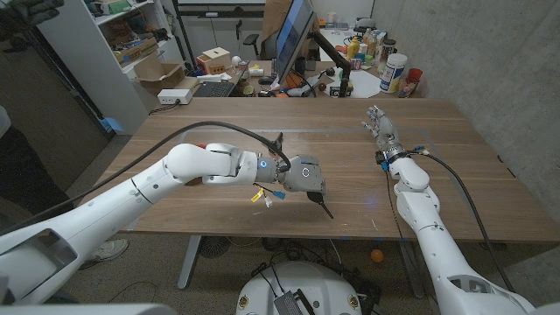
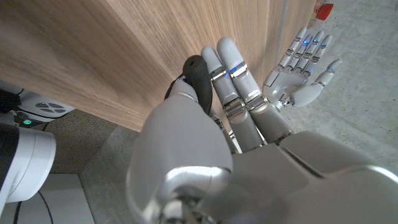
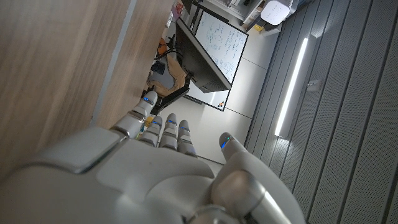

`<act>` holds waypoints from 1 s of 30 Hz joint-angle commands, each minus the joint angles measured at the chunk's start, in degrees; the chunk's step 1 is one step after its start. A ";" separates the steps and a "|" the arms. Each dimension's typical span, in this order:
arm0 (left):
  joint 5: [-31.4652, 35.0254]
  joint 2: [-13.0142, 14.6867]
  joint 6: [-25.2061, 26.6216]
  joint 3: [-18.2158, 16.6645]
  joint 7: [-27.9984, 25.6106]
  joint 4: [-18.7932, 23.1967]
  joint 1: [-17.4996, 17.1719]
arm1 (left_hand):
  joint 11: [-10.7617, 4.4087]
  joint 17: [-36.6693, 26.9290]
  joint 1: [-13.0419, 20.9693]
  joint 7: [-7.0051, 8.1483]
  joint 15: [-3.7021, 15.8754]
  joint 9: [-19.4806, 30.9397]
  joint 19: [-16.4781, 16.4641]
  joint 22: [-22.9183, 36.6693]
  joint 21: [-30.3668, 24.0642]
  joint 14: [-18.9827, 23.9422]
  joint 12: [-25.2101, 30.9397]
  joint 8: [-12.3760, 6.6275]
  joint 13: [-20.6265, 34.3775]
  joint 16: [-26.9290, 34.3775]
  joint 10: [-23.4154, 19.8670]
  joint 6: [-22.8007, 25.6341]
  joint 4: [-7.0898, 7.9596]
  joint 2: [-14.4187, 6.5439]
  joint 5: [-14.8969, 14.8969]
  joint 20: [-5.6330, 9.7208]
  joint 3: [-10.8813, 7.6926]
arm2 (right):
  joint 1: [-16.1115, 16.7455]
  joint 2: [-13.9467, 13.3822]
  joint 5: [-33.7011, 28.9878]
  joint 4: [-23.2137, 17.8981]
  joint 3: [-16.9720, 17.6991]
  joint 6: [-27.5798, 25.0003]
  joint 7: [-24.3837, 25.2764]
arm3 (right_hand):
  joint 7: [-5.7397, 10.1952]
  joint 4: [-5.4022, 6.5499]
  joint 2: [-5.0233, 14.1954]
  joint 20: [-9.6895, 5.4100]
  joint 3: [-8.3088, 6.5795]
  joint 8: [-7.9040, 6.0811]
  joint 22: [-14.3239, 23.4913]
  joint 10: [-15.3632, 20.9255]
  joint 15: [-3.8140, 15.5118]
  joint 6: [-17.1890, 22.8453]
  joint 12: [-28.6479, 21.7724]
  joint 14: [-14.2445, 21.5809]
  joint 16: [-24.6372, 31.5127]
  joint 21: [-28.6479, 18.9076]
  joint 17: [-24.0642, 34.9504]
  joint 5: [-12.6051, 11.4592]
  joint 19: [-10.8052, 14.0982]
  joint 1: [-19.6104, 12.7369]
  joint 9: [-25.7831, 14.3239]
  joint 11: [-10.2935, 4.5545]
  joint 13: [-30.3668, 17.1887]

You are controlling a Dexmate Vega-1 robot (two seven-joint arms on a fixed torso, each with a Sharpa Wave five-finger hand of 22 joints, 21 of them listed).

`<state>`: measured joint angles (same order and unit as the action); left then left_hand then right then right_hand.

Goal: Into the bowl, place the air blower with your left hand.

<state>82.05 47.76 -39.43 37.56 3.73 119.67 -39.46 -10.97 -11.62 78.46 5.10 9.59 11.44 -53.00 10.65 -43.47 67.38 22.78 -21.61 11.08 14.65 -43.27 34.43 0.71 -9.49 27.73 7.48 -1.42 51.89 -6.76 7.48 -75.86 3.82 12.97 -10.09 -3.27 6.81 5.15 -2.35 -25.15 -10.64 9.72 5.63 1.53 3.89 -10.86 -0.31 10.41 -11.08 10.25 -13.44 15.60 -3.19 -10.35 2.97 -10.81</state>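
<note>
My left hand (image 1: 304, 174) hovers over the middle of the wooden table (image 1: 437, 166), its fingers closed around a black air blower. The air blower's (image 1: 325, 207) thin dark tip sticks out below the hand toward the table's front edge. In the left wrist view its black rounded end (image 2: 194, 73) shows between the thumb and the straight fingers (image 2: 233, 74). My right hand (image 1: 381, 128) stands at the right of the table, fingers apart and extended, holding nothing; it also appears as the right hand (image 2: 303, 68) in the left wrist view.
A small red thing (image 1: 202, 146) peeks out behind my left forearm. Beyond the table's far edge stand a monitor (image 1: 293, 35), a keyboard (image 1: 213, 87), boxes and bottles (image 1: 394, 73). Bare wood (image 1: 455, 192) lies around my right arm.
</note>
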 commanded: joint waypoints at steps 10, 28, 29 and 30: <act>-3.24 3.67 14.58 -9.97 0.98 7.36 -13.72 | -0.03 -0.80 0.36 -3.62 3.67 0.03 -0.94 0.11 -0.96 5.87 -0.32 0.63 0.22 1.22 -1.48 4.42 0.82 -0.16 -0.49 1.92 -0.51 | 0.16 -0.55 -0.34 -2.28 -0.93 -1.42 -1.35 | 0.30 0.28 1.44 -1.20 -0.23 -0.40 0.29 0.71 0.23 0.46 -0.42 0.46 0.32 -0.30 0.19 -0.20 0.20 0.33 -0.25 -0.05 -0.06; -1.57 2.66 27.26 -13.96 6.03 9.09 -20.39 | -0.01 -1.28 0.13 -4.08 3.67 0.14 -0.98 0.08 -1.21 7.00 -0.84 1.49 0.24 1.58 -1.56 4.46 1.43 -0.13 -0.86 2.25 -0.58 | -1.33 -0.93 -1.08 -2.05 -2.29 -1.61 -2.34 | 0.31 0.22 1.36 -1.16 -0.25 -0.43 0.29 0.94 0.26 0.57 -0.48 0.76 0.41 -0.35 0.17 -0.19 0.33 0.27 -0.25 0.05 -0.06; -1.11 2.56 28.06 -13.98 6.33 9.17 -20.62 | 0.03 -1.29 0.12 -4.06 3.66 0.14 -0.99 0.08 -1.22 7.03 -0.85 1.51 0.24 1.59 -1.56 4.47 1.45 -0.13 -0.87 2.25 -0.58 | -1.39 -1.03 -1.30 -2.17 -2.40 -1.72 -2.28 | 0.29 0.22 1.35 -1.18 -0.25 -0.45 0.29 0.98 0.26 0.63 -0.50 0.78 0.41 -0.35 0.17 -0.19 0.35 0.27 -0.25 0.02 -0.06; -0.67 2.53 28.73 -13.98 6.34 9.19 -20.80 | 0.19 -1.33 0.08 -4.04 3.65 0.15 -1.00 0.08 -1.25 7.11 -0.87 1.59 0.24 1.61 -1.65 4.47 1.52 -0.13 -0.91 2.27 -0.58 | -1.44 -1.05 -1.48 -2.27 -2.49 -1.76 -2.12 | 0.32 0.21 1.34 -1.20 -0.25 -0.47 0.29 1.01 0.27 0.68 -0.51 0.79 0.41 -0.36 0.17 -0.19 0.36 0.26 -0.25 0.00 -0.06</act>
<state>78.45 50.93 -18.35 25.38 7.72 127.78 -56.40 -10.82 -12.68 78.80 4.39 8.12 11.45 -53.41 10.66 -44.31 68.92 21.94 -20.11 11.05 15.73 -44.37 35.55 0.97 -9.12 26.89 7.65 -1.18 51.23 -7.51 6.94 -77.91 2.18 11.46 -12.09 -2.96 6.81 5.15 -2.35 -25.15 -10.64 9.72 6.25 1.65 4.21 -10.86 0.23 10.41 -11.08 10.25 -13.44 15.60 -3.19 -10.54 2.98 -10.80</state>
